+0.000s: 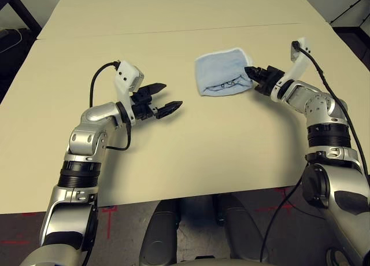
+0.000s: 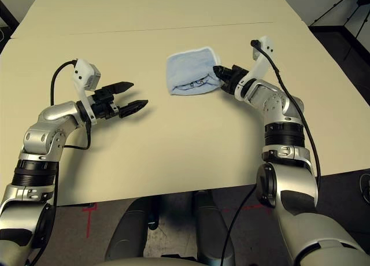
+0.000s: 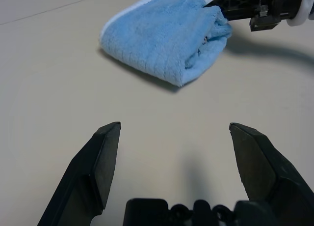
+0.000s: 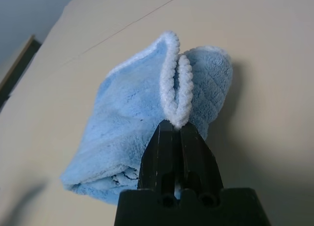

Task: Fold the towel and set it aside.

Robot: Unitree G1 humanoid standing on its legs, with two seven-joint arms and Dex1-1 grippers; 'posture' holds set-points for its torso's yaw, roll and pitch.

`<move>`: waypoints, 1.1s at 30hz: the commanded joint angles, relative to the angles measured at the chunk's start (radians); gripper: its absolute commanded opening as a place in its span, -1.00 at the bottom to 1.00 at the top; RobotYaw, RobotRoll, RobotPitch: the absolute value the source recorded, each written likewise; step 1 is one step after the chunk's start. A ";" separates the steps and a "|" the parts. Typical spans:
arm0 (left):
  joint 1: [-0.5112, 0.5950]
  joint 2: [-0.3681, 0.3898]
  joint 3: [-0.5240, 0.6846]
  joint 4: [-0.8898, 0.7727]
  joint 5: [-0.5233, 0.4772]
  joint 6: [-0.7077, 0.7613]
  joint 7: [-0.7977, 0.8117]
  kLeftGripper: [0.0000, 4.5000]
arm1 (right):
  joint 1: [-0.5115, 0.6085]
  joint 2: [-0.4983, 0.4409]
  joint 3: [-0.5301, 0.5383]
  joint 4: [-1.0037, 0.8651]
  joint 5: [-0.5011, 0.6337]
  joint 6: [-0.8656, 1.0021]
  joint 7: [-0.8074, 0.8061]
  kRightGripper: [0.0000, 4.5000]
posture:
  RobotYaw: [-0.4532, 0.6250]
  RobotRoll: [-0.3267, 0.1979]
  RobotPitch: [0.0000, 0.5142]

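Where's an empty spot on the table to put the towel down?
Lots of bare table lies between the open left claw and the towel, and along the near edge between both arms. The far half beyond the seam is free too. The only crowded spot is the towel's right corner, pinched by the right claw.

One towel (image 1: 222, 73), folded, pinched at its white edging between the right gripper's (image 1: 250, 73) two fingers. Two grippers, the left gripper (image 1: 168, 99) with two fingers spread. One counter (image 1: 202, 144).

My left gripper (image 3: 174, 152) is spread wide over the bare table (image 3: 44, 88). Ahead lies the folded towel (image 3: 164, 37). My right gripper (image 3: 212, 4) pinches its right edge.
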 commanded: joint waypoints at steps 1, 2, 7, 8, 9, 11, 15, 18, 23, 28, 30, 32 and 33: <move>0.009 0.008 -0.004 -0.012 -0.007 0.005 -0.005 1.00 | -0.011 0.001 -0.034 0.041 -0.015 -0.088 -0.053 -1.00 | -0.09 0.25 -0.13; 0.008 0.007 -0.005 -0.012 -0.007 0.005 -0.005 1.00 | -0.014 0.002 -0.041 0.050 -0.014 -0.105 -0.065 -1.00 | -0.09 0.25 -0.13; 0.009 0.005 -0.002 -0.013 -0.010 0.012 0.000 1.00 | -0.026 0.008 -0.078 0.094 -0.018 -0.255 -0.131 -1.00 | -0.10 0.25 -0.13; 0.010 0.004 0.001 -0.014 -0.011 0.014 0.003 1.00 | -0.030 0.009 -0.083 0.103 -0.020 -0.293 -0.139 -1.00 | -0.10 0.25 -0.12; 0.012 0.003 0.003 -0.015 -0.013 0.016 0.007 1.00 | -0.033 0.010 -0.088 0.110 -0.020 -0.327 -0.143 -1.00 | -0.10 0.25 -0.12; 0.016 0.002 0.007 -0.021 -0.016 0.021 0.013 1.00 | -0.040 0.009 -0.099 0.130 -0.022 -0.395 -0.160 -1.00 | -0.10 0.25 -0.12; 0.027 0.005 0.010 -0.030 -0.022 0.025 0.021 1.00 | -0.065 0.011 -0.142 0.168 0.001 -0.513 -0.156 -1.00 | -0.10 0.25 -0.12; 0.032 0.006 0.010 -0.035 -0.025 0.026 0.026 1.00 | -0.086 0.004 -0.172 0.207 0.011 -0.578 -0.164 -1.00 | -0.10 0.25 -0.12; 0.035 0.007 0.010 -0.040 -0.027 0.031 0.029 1.00 | -0.087 -0.003 -0.188 0.244 -0.003 -0.646 -0.215 -1.00 | -0.10 0.25 -0.12; 0.037 0.007 0.008 -0.045 -0.028 0.038 0.029 1.00 | -0.084 -0.009 -0.192 0.263 -0.001 -0.673 -0.239 -1.00 | -0.10 0.25 -0.12; 0.037 0.008 0.008 -0.045 -0.028 0.039 0.027 1.00 | -0.091 -0.012 -0.192 0.274 -0.002 -0.681 -0.244 -1.00 | -0.11 0.25 -0.10; 0.035 0.009 0.007 -0.044 -0.027 0.040 0.026 1.00 | -0.097 -0.016 -0.188 0.284 -0.005 -0.682 -0.247 -1.00 | -0.11 0.25 -0.10; 0.033 0.009 0.007 -0.043 -0.027 0.040 0.026 1.00 | -0.090 -0.022 -0.176 0.285 -0.014 -0.658 -0.250 -1.00 | -0.11 0.25 -0.10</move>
